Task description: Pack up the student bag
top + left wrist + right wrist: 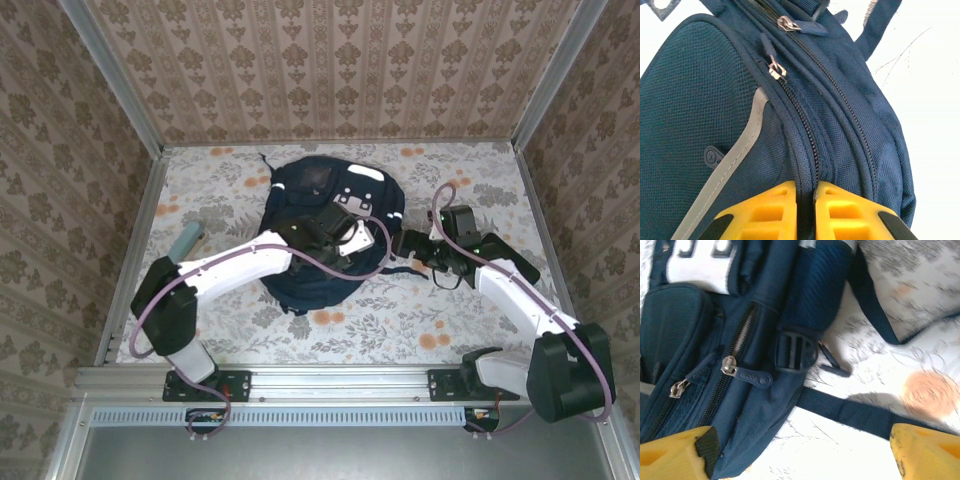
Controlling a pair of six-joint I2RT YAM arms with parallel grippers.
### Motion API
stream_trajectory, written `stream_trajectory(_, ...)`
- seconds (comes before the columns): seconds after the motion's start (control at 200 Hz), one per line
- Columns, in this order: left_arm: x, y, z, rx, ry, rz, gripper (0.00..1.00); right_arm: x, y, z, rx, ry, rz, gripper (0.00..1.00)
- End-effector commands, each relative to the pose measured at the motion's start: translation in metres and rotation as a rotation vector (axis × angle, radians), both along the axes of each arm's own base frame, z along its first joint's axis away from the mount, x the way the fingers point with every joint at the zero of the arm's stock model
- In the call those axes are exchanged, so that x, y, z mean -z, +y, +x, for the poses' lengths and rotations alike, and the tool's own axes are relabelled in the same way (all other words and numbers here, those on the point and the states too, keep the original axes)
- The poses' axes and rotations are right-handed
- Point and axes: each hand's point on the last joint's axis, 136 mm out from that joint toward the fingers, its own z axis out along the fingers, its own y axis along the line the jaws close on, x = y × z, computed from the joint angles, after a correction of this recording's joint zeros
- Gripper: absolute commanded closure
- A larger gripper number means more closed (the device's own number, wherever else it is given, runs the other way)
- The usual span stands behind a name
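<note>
The student bag [325, 190], navy with pale grey stripes and patches, lies flat in the middle of the table. My left gripper [345, 230] is over its middle. In the left wrist view its yellow fingers [775, 210] stand nearly together, pinching a ridge of the bag's fabric [700, 100] beside a closed zipper [807, 130]. My right gripper [410, 245] is at the bag's right edge. In the right wrist view it stands open [800, 440] over the bag's side [670, 325] and a dark strap [865, 412] on the cloth, holding nothing. A zip pull [747, 375] lies near its left finger.
A teal-grey object [188, 238] lies on the floral cloth at the left, close to the left wall. Patterned walls close in the table on three sides. A metal rail [330, 378] runs along the near edge by both arm bases.
</note>
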Motion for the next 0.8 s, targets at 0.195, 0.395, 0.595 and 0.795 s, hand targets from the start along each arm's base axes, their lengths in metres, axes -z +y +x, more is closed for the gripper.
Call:
stream_trajectory(0.195, -0.026, 0.011, 0.008, -0.023, -0.03, -0.118, 0.91, -0.043, 0.059, 0.024, -0.351, -0.189, 0.045, 0.4)
stream_trajectory(0.395, -0.033, 0.016, 0.012, -0.045, -0.045, -0.156, 0.93, -0.028, 0.082, 0.034, -0.465, -0.158, 0.057, 0.47)
stream_trajectory(0.595, -0.036, 0.021, 0.014, -0.061, -0.05, -0.169, 0.93, -0.009, 0.093, 0.034, -0.569, -0.146, 0.069, 0.56)
stream_trajectory(0.795, -0.038, 0.021, 0.015, -0.061, -0.053, -0.178, 0.94, 0.006, 0.094, 0.031, -0.635, -0.14, 0.036, 0.56)
